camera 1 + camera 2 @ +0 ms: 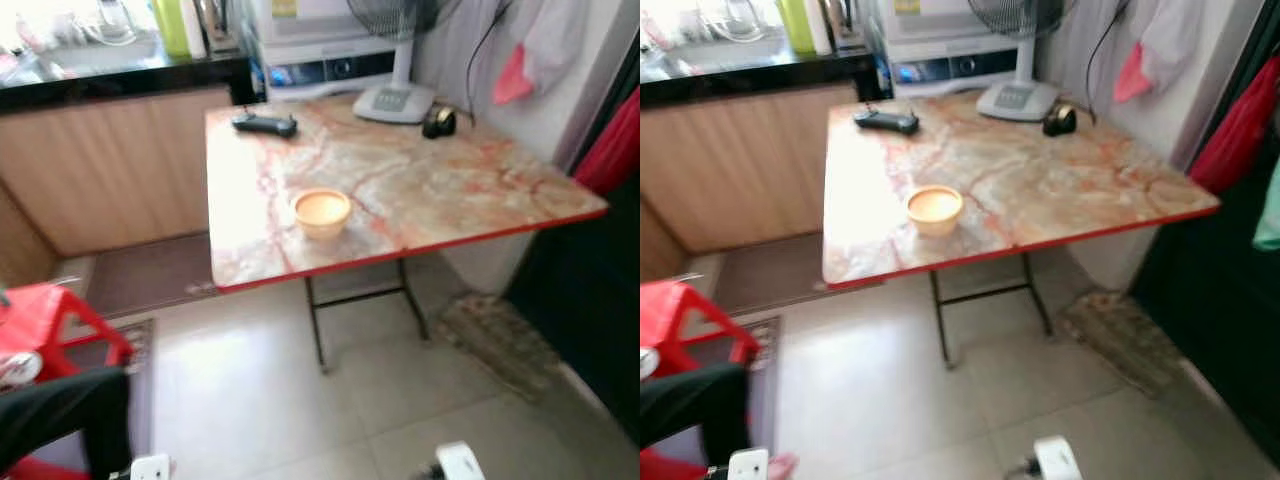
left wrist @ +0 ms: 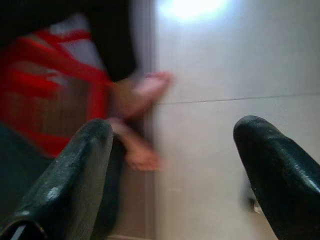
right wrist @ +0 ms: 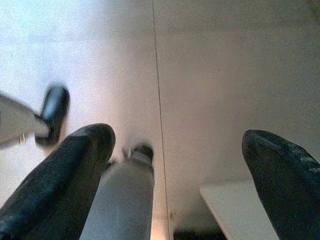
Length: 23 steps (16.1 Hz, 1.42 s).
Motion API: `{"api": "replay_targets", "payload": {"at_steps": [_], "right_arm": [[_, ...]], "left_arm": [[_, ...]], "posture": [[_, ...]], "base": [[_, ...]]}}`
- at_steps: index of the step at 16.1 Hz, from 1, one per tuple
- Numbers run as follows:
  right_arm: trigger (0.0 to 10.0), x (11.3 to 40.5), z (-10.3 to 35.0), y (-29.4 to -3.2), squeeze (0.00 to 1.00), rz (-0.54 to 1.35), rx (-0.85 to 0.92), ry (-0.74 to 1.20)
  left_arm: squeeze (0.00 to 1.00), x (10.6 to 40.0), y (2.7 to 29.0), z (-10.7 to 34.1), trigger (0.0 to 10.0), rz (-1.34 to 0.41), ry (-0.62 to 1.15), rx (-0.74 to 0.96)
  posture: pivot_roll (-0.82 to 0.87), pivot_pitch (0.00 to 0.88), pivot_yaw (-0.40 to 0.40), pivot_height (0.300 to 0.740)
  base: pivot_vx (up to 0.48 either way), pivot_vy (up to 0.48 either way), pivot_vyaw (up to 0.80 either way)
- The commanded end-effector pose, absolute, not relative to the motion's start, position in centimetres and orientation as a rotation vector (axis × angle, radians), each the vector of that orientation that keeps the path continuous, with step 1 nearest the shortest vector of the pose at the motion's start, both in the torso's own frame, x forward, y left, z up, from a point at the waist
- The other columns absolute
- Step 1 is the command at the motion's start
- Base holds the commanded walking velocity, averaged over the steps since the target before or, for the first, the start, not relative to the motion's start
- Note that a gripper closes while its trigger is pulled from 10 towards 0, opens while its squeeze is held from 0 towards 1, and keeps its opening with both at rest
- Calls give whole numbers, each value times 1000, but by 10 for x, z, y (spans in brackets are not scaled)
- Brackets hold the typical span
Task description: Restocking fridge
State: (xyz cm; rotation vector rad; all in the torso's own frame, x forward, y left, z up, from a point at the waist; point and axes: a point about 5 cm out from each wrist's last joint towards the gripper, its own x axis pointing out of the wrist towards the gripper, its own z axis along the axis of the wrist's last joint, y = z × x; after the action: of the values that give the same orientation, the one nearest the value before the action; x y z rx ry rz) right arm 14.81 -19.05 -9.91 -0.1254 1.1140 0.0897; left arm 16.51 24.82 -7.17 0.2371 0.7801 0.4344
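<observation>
Pale tiled floor (image 1: 300,400) lies open beneath me and runs under the table. My left gripper (image 2: 172,165) and right gripper (image 3: 177,170) both hang over it, fingers spread wide, holding nothing. Ahead, the red-edged marble table (image 1: 450,200) carries one bowl (image 1: 321,211) near its front edge, one remote (image 1: 265,124) and one fan base (image 1: 396,102) at the back.

The fan (image 1: 392,40) at twelve o'clock is cut off through its grille by the frame's top edge. The appliance (image 1: 320,45) beside it loses its upper part the same way. At eight o'clock, a red stool (image 1: 45,330) runs off the left edge, and a dark-clad limb (image 1: 60,415) below it is cropped (whose, unclear). In the left wrist view, a bare foot (image 2: 142,120) is smeared by blur. The small black object (image 1: 439,122) by the fan base is too small to identify.
</observation>
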Motion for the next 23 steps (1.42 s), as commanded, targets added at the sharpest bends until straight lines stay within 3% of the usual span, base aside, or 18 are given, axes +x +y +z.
{"api": "replay_targets", "payload": {"at_steps": [1,4,5,6,8,10,11,13,23], "right_arm": [[10000,151,-99,-186,0,97,-109,1107],[10000,148,-99,-187,0,98,-109,1111],[10000,146,-100,-187,0,66,-79,1103],[10000,145,-100,-187,0,49,-65,1101],[10000,145,-101,-187,0,25,-34,1093],[10000,143,-101,-185,0,-48,51,1063],[10000,142,-101,-184,0,-55,55,1062],[10000,141,-102,-183,0,-72,60,1054],[10000,139,-102,-186,0,-57,54,1035]], "left_arm": [[0,215,282,-27,10000,493,561,404],[0,246,288,22,10000,441,235,436],[0,267,258,56,10000,311,19,392],[0,273,241,66,10000,241,-44,390],[0,277,225,70,10000,187,-79,381],[0,288,153,82,10000,-23,-165,281],[0,289,132,84,10000,-106,-180,245],[0,289,116,92,10000,-169,-209,248],[0,298,123,119,10000,-137,-224,165]], "posture": [[61,0,-3,740],[74,0,-1,740],[78,0,2,740],[77,0,5,740],[75,0,10,740],[66,0,18,740],[60,0,23,740],[48,0,34,740],[60,0,13,740]], "base": [[0,0,0],[0,0,0],[0,0,0],[0,0,0],[0,0,0],[0,0,0],[0,0,0],[144,0,0],[371,0,-168]]}}
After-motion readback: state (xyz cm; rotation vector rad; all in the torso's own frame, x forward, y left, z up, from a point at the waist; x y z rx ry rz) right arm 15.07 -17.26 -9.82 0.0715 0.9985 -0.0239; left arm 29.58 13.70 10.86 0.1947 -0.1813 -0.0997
